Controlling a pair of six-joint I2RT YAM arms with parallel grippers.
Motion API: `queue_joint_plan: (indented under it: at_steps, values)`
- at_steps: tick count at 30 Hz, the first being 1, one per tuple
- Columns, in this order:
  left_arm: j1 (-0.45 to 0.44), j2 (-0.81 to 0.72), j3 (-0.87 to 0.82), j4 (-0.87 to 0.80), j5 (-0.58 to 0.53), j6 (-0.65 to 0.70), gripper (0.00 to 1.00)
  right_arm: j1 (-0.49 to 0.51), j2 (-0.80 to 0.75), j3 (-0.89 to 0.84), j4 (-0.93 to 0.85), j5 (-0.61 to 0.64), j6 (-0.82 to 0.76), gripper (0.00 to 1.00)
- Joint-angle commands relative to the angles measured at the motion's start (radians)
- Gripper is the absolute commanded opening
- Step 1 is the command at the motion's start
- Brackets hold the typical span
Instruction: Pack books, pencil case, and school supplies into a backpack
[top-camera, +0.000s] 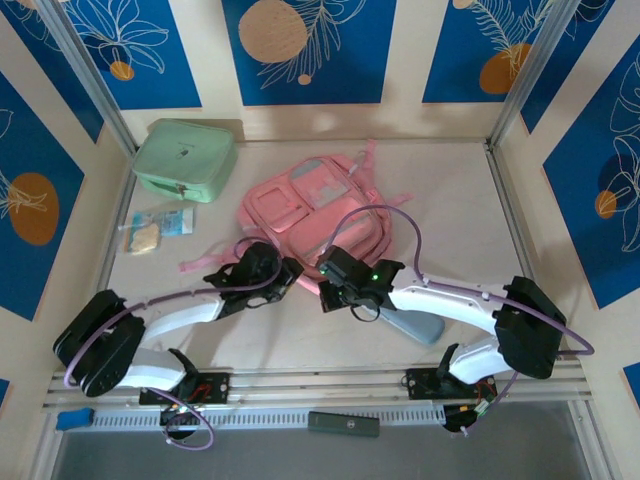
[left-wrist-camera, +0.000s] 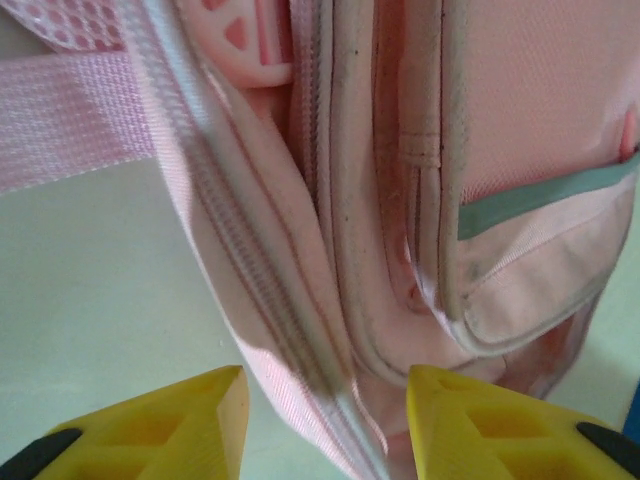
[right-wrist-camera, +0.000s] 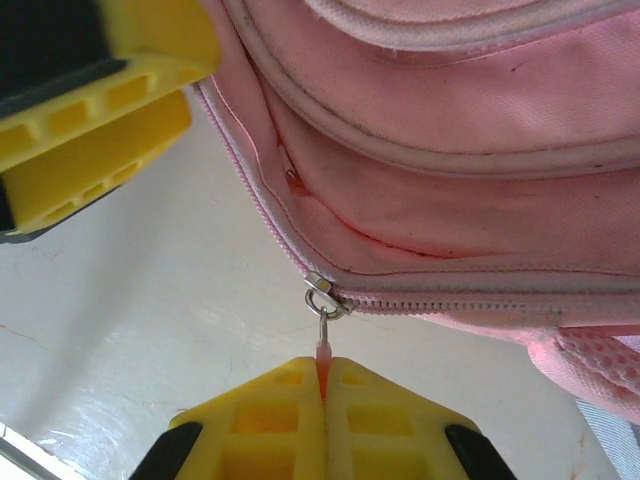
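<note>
**Operator:** Where are you in the job?

**Me:** At the zip. The backpack (top-camera: 320, 210) lies flat in the middle of the table (top-camera: 470, 230), and nothing can go in until its main pocket is open. My right gripper (right-wrist-camera: 325, 385) is pinched tight on the zip pull (right-wrist-camera: 323, 355), with the slider (right-wrist-camera: 321, 298) just ahead of my fingertips at the bag's corner.

**Operator:** And your left?

**Me:** My left gripper (left-wrist-camera: 330, 420) has its jaws apart, straddling the bag's edge beside the zip. The fabric runs between the fingers, but I am not clamping it.

**Operator:** What next?

**Me:** I judge I should close the left on that edge to steady the bag. Then I would draw the pull along the zip's line, not upward, or the whole bag may slide.

**Operator:** And the things to pack?

**Me:** The pencil case (top-camera: 418, 328) lies on the table just beside my right arm, outside the bag.
</note>
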Motion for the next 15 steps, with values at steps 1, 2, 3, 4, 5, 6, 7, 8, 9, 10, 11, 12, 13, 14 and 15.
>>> queue_joint_plan:
  at_steps: [1, 2, 3, 4, 5, 6, 7, 8, 9, 10, 11, 12, 13, 14, 15]
  values:
    - [-0.023, 0.053, 0.051, 0.031, -0.072, -0.048, 0.41, 0.02, 0.015, 0.036, -0.037, -0.018, 0.007, 0.0]
    - [-0.023, 0.068, 0.048, 0.065, -0.075, -0.053, 0.38, 0.019, 0.014, 0.035, -0.035, -0.022, 0.005, 0.0]
    - [-0.025, 0.08, 0.046, 0.095, -0.079, -0.058, 0.34, 0.02, 0.015, 0.036, -0.035, -0.024, 0.005, 0.0]
    - [-0.026, 0.086, 0.05, 0.102, -0.085, -0.055, 0.3, 0.02, 0.016, 0.038, -0.034, -0.026, 0.005, 0.0]
    - [-0.027, 0.089, 0.058, 0.084, -0.091, -0.05, 0.27, 0.019, 0.018, 0.04, -0.034, -0.028, 0.006, 0.0]
    - [-0.026, 0.088, 0.065, 0.057, -0.098, -0.041, 0.22, 0.018, 0.022, 0.044, -0.039, -0.026, 0.006, 0.0]
    - [-0.026, 0.085, 0.067, 0.043, -0.108, -0.032, 0.18, 0.018, 0.025, 0.047, -0.046, -0.021, 0.006, 0.0]
    - [-0.023, 0.079, 0.064, 0.026, -0.116, -0.025, 0.12, 0.017, 0.03, 0.052, -0.055, -0.015, 0.008, 0.0]
    - [-0.019, 0.069, 0.059, 0.017, -0.122, -0.016, 0.08, 0.018, 0.035, 0.057, -0.065, -0.008, 0.005, 0.0]
    - [-0.009, 0.059, 0.055, 0.013, -0.126, 0.0, 0.04, 0.018, 0.038, 0.059, -0.071, -0.008, 0.002, 0.0]
    - [0.001, 0.047, 0.055, -0.013, -0.131, 0.018, 0.0, 0.019, 0.038, 0.062, -0.075, -0.008, -0.006, 0.0]
    - [0.015, 0.033, 0.059, -0.046, -0.135, 0.041, 0.0, 0.018, 0.039, 0.064, -0.08, -0.01, -0.012, 0.0]
    - [0.027, 0.023, 0.062, -0.076, -0.135, 0.068, 0.0, 0.019, 0.039, 0.065, -0.09, -0.009, -0.016, 0.0]
    - [0.049, 0.009, 0.068, -0.114, -0.135, 0.097, 0.0, 0.018, 0.038, 0.067, -0.105, -0.003, -0.02, 0.0]
    - [0.072, -0.005, 0.071, -0.15, -0.131, 0.125, 0.0, 0.019, 0.033, 0.068, -0.12, 0.001, -0.024, 0.0]
